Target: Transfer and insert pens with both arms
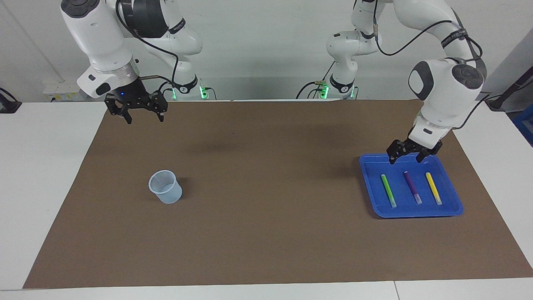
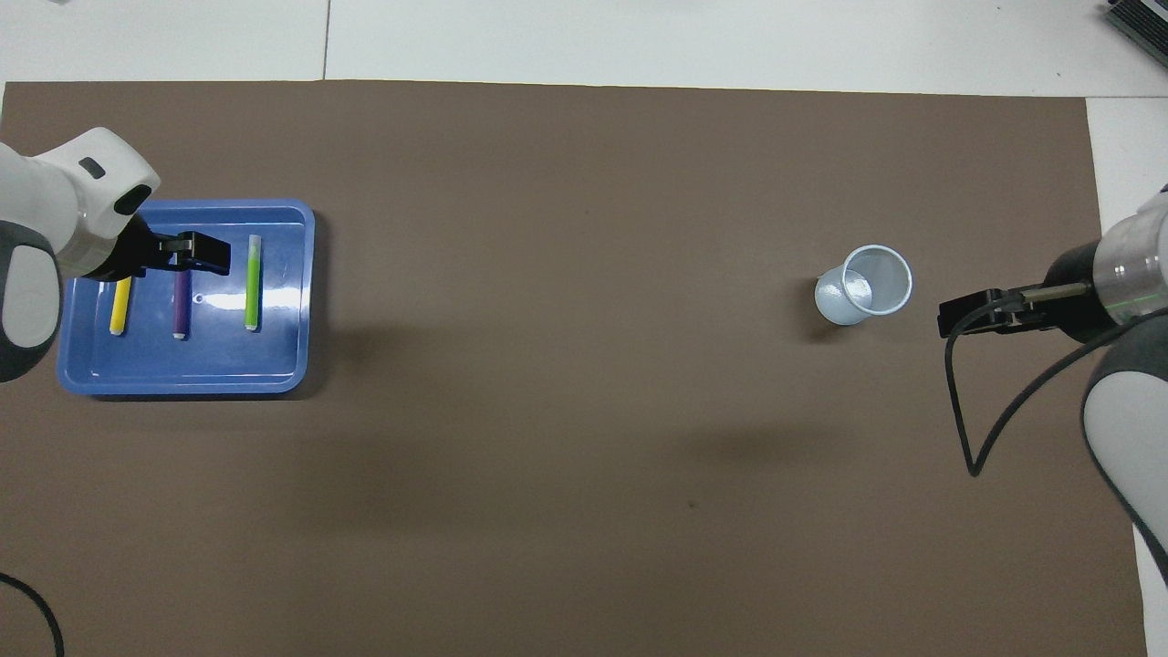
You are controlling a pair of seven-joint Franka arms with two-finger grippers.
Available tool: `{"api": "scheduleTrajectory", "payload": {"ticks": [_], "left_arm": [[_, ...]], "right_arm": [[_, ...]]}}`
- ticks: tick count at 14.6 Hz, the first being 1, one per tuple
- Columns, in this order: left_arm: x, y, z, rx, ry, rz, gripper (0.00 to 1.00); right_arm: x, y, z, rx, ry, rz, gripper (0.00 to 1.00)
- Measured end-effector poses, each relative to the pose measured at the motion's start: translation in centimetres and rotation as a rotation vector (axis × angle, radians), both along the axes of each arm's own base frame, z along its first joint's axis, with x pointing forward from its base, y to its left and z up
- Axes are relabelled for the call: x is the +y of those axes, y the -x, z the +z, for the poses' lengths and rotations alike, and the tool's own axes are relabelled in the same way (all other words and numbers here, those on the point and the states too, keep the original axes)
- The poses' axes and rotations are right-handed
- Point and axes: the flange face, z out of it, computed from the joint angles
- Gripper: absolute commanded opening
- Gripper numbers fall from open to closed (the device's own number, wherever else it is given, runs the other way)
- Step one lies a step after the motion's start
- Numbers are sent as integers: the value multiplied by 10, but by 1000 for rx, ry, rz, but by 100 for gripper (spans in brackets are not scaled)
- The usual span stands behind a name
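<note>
My left hand (image 1: 408, 158) hangs open and empty over the blue tray (image 1: 368, 183). The green pen (image 1: 388, 190), purple pen (image 1: 412, 187) and yellow pen (image 1: 433, 188) lie side by side in it. My right hand (image 1: 144, 116) waits open and empty above the brown mat (image 1: 266, 233); the cup (image 1: 165, 187) stands on the mat toward that end of the tabletop.

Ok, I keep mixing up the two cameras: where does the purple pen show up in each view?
Facing view: the purple pen lies in the blue tray, low at the picture's right, between the green pen and the yellow pen.
Overhead view: the purple pen is at the picture's left, its upper end covered by the left gripper.
Shared landmark: the blue tray.
</note>
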Motion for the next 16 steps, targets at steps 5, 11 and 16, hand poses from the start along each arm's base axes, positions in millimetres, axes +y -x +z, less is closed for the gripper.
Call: {"api": "scheduleTrajectory", "payload": {"ticks": [5,11,16], "left_arm": [[-1,-22,-61,-6,2,-13,100],[8,-29,-112,16,10,0,92],[13,-23,-139,-4,15,6,81]], "right_arm": [[0,0,0,1,0,0,100],[0,1,-6,12,1,0,100],[0,1,-7,15,1,0,100]]}}
